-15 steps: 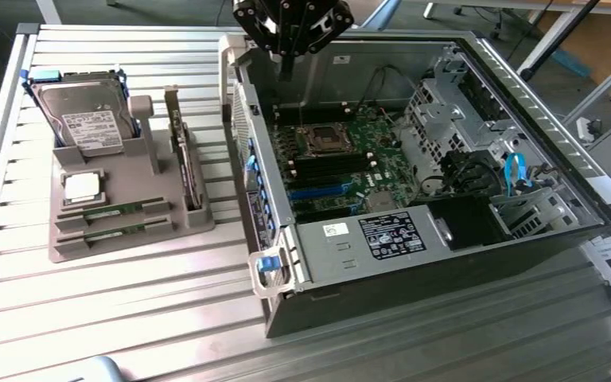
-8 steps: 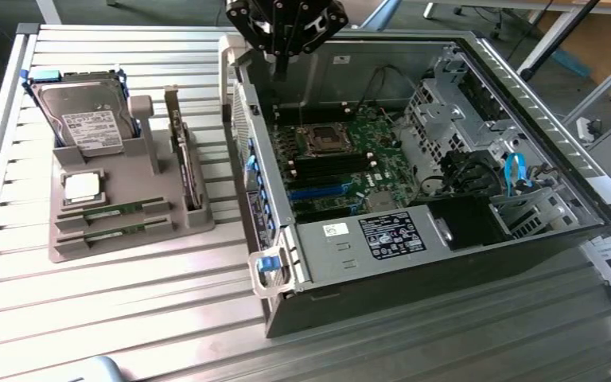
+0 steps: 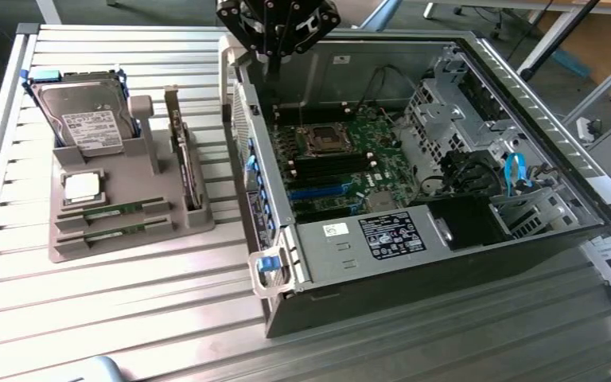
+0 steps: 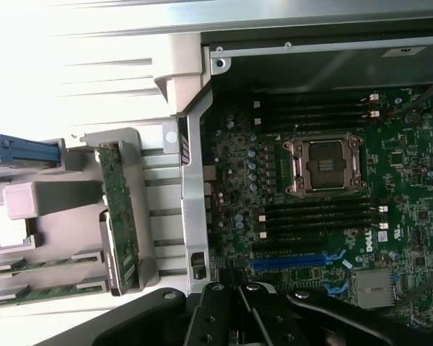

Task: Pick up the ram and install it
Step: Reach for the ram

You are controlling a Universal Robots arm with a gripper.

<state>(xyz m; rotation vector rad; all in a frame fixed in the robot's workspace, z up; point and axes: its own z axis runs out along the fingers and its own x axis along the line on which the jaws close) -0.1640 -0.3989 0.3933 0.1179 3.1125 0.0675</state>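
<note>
Two ram sticks, thin green boards, lie side by side in slots at the near end of a grey holder (image 3: 125, 239): one ram stick (image 3: 110, 212), the other (image 3: 102, 233). The wrist view has them at the holder's corner, the ram (image 4: 47, 261) and its neighbour (image 4: 43, 292). My gripper (image 3: 274, 49) hangs high over the back left corner of the open computer case (image 3: 412, 270), far from the holder. Its black fingers (image 4: 215, 310) are shut together with nothing between them. Inside the case lies the green motherboard (image 4: 404, 187) with empty black memory slots (image 4: 317, 216) beside the processor socket (image 4: 325, 164).
The grey holder also carries a hard drive (image 3: 88, 115), a square silver processor (image 3: 80, 188) and an upright expansion card (image 3: 184, 159). The case wall (image 3: 244, 151) rises between holder and motherboard. Cables and drive cages (image 3: 476, 159) crowd the case's right. A ribbed metal table (image 3: 125, 318) lies below.
</note>
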